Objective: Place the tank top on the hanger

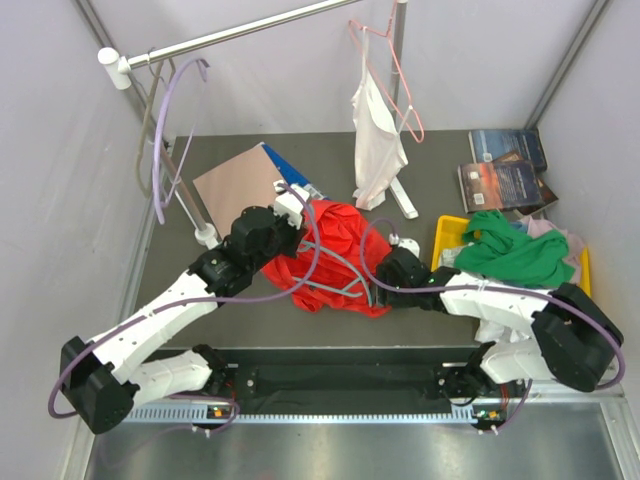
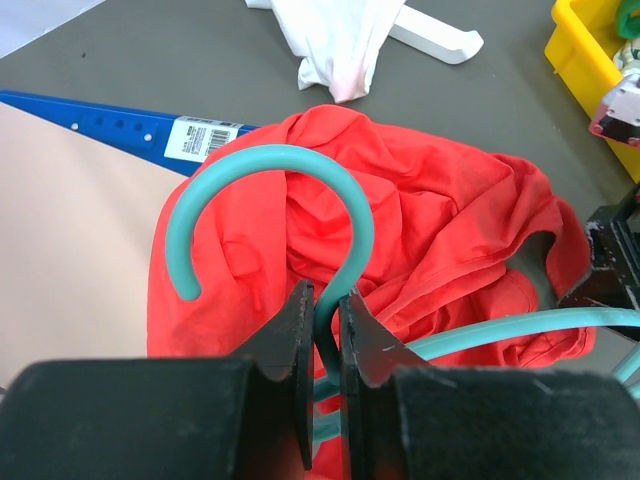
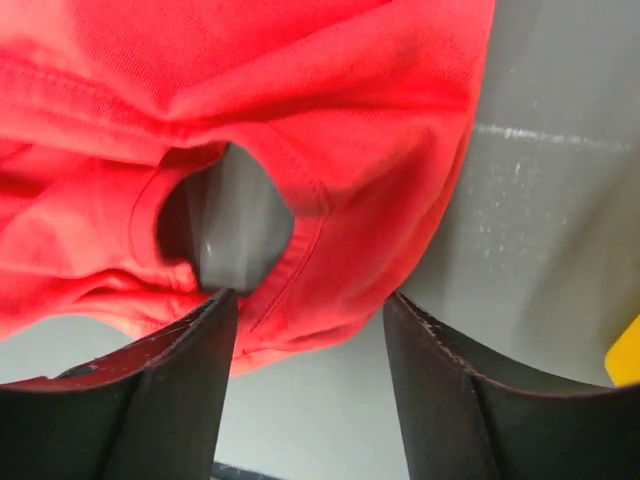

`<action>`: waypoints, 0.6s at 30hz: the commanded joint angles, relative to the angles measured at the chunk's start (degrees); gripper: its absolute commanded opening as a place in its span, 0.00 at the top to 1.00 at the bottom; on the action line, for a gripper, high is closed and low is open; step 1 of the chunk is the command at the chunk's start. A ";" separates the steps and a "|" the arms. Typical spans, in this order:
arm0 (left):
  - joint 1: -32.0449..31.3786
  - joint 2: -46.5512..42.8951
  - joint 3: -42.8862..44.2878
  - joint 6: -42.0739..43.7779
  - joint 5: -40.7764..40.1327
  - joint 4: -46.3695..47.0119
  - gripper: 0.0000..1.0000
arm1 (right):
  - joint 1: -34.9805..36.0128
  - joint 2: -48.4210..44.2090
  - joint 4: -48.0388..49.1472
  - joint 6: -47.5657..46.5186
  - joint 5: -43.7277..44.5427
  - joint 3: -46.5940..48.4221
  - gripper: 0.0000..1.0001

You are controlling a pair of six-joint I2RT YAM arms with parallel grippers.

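fingers of the left gripper (image 2: 325, 300) are pressed together on the neck of the teal hanger (image 2: 300, 165), just below its curved hook, which arches up and over to the left. one teal arm of the hanger runs out to the right, crossing the lower part of the red tank top (image 2: 430, 210). the tank top lies bunched in a heap on the dark table (image 1: 440, 160), between the two robot arms and right behind the hook. the right gripper (image 3: 310, 298) has its jaws apart, straddling a hemmed edge of the red cloth beside an opening in the fabric; the cloth sits between the fingers, which do not squeeze it. left of the heap lies a pale brown board (image 1: 238, 180) with a blue edge. at the back, a white top (image 1: 378, 125) hangs on a pink hanger (image 1: 385, 70) from a metal rail (image 1: 240, 35); a lavender hanger (image 1: 165, 130) hangs at the rail's left end. on the right, a green garment (image 1: 515, 250) spills over a yellow bin (image 1: 450, 235), with books (image 1: 510, 170) behind it.
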 commanded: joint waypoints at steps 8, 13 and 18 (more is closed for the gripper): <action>-0.44 -0.50 -0.07 1.79 -1.24 3.52 1.00 | -1.83 4.72 6.70 0.11 1.72 0.04 1.00; -0.97 1.16 1.33 3.46 -12.04 1.68 1.00 | -1.83 -2.39 2.67 -1.12 -0.30 0.39 1.00; -0.97 1.96 2.39 -0.14 -16.53 2.55 1.00 | -1.83 -14.17 -5.05 -1.91 -5.57 1.62 1.00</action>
